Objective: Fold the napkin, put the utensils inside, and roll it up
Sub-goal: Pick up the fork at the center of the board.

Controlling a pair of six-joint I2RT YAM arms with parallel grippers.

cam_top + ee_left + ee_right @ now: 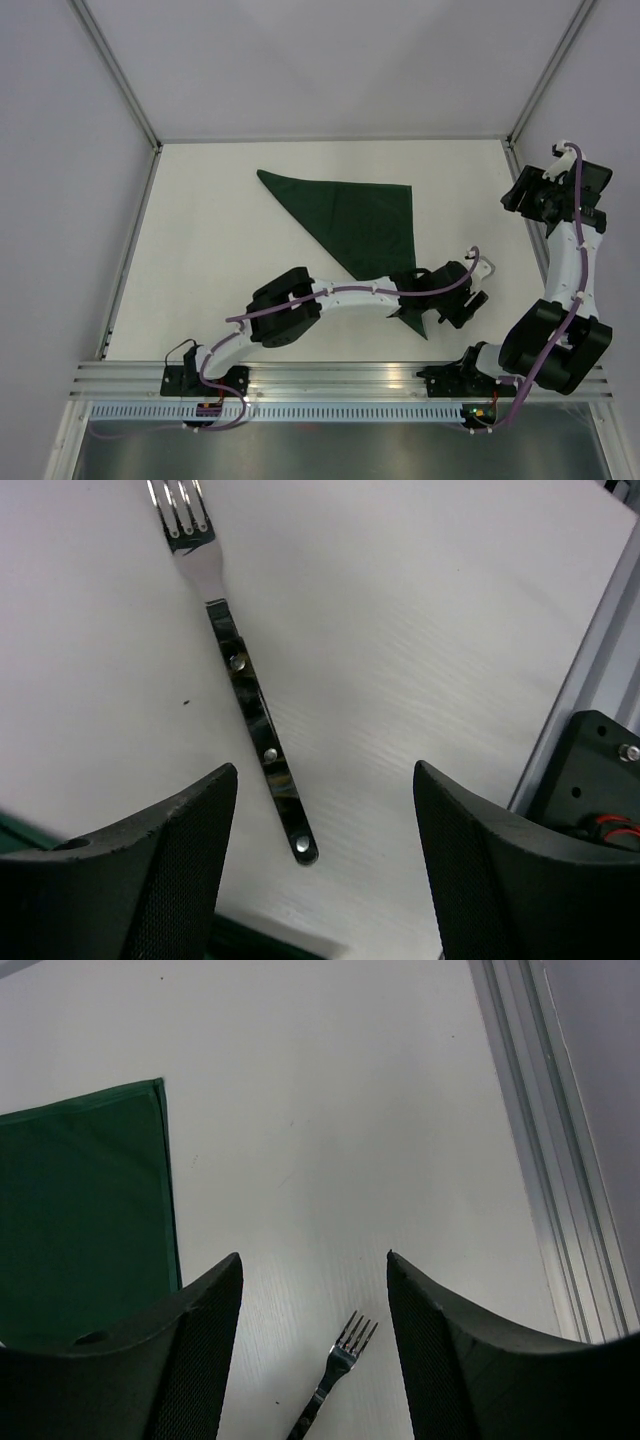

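The left gripper [322,772] hangs released over the fork [250,705]. Its two fingers [180,860] are spread wide, and the end of the black handle lies between them on the table [430,630] — neither finger touches it. The right gripper [312,1258] is spread as well and holds nothing. It hovers well to the right of the napkin [355,215], with the fork's silver tines showing below its fingers.

The napkin lies flat as a dark green triangle, and its lower point runs under the left arm. The fork rests on the table just off the napkin's right side, near that lower point. From the napkin's straight right edge a stretch of white table runs out to the metal rail [540,1160] — that is the open room for moving.
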